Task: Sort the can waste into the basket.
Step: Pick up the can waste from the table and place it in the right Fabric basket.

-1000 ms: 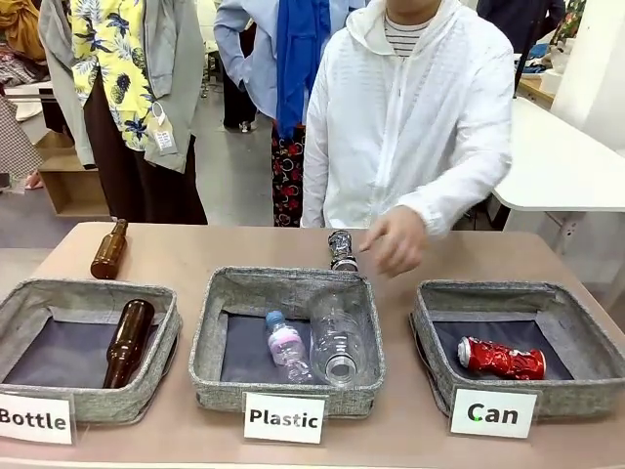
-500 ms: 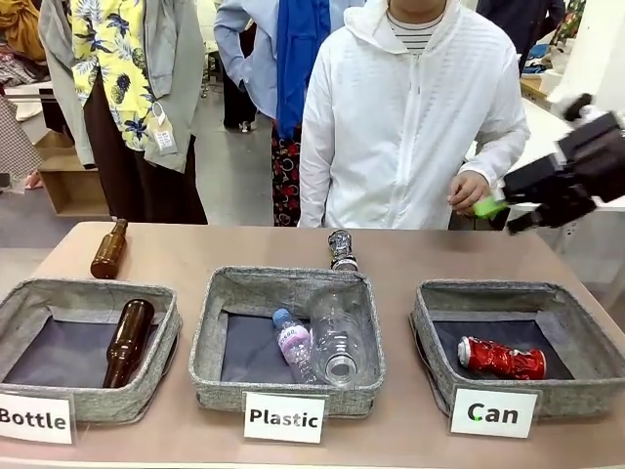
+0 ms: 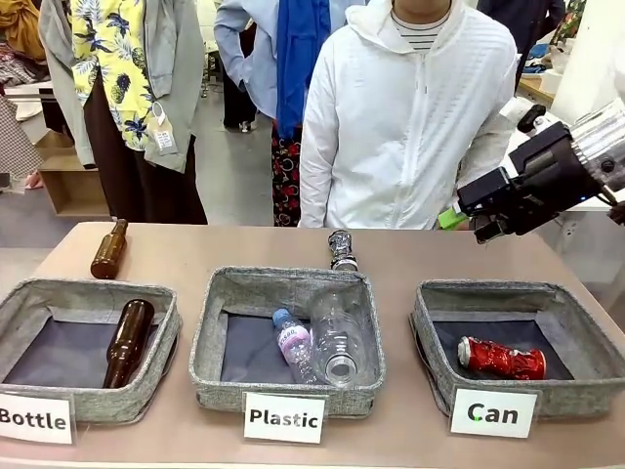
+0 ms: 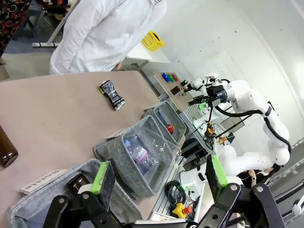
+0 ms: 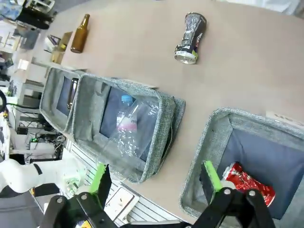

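Observation:
A dark crushed can (image 3: 341, 250) lies on the table behind the middle basket, also seen at dark can (image 4: 112, 94) and dark can (image 5: 190, 31). A red crushed can (image 3: 501, 359) lies inside the grey basket (image 3: 422, 327) labelled "Can"; the right wrist view shows this red can (image 5: 247, 184) and the basket's rim (image 5: 209, 137) below the camera. My right gripper (image 3: 467, 220) hangs in the air above the table's far right, open and empty, as its own view confirms for the gripper (image 5: 155, 178). My left gripper (image 4: 159, 175) stands open and empty, high off to the left side of the table.
A brown bottle (image 3: 108, 248) lies on the table at far left. The "Bottle" basket (image 3: 88, 293) holds another brown bottle (image 3: 128, 340). The "Plastic" basket (image 3: 210, 332) holds clear bottles (image 3: 337, 337). A person in a white jacket (image 3: 410, 117) stands at the far edge.
The person's hand has drawn back from the dark can to their side. My right arm has swung in from the right, further left and lower. A small bottle in the Plastic basket shifted slightly.

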Tool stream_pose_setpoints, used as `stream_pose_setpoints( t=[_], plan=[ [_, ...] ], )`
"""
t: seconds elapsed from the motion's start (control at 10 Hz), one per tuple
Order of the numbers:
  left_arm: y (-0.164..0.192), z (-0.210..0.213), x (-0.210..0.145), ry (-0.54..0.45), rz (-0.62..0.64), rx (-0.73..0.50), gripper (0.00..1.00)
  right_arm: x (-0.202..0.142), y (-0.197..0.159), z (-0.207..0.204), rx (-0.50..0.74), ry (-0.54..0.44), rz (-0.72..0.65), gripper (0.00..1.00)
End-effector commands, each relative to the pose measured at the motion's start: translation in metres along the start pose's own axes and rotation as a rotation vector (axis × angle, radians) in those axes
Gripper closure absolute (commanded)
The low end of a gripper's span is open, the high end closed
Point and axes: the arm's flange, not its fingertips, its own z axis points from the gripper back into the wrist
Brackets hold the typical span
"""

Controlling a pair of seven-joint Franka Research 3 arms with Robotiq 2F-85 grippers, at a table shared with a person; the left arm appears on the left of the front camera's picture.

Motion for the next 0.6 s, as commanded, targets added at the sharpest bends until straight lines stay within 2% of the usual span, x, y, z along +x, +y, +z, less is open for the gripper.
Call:
stream_pose_setpoints(
  t=[0.0,0.1,0.2,0.3,0.5],
  plan=[
    [-0.003,0.002,0.0,0.007,-0.003,-0.007,0.0,0.003,0.009,-0.014,-0.148,-0.01,-0.223,0.0],
    [-0.003,0.002,0.0,0.007,-0.003,-0.007,0.0,0.031,0.041,-0.045,-0.317,0.014,-0.295,0.0],
    [-0.003,0.002,0.0,0.007,-0.003,-0.007,0.0,0.06,0.056,-0.067,-0.41,0.056,-0.367,0.0],
    [-0.003,0.002,0.0,0.007,-0.003,-0.007,0.0,0.086,0.067,-0.087,-0.493,0.055,-0.432,0.0],
    [-0.003,0.002,0.0,0.007,-0.003,-0.007,0.0,0.127,0.078,-0.143,-0.577,0.091,-0.422,0.0]
  ],
)
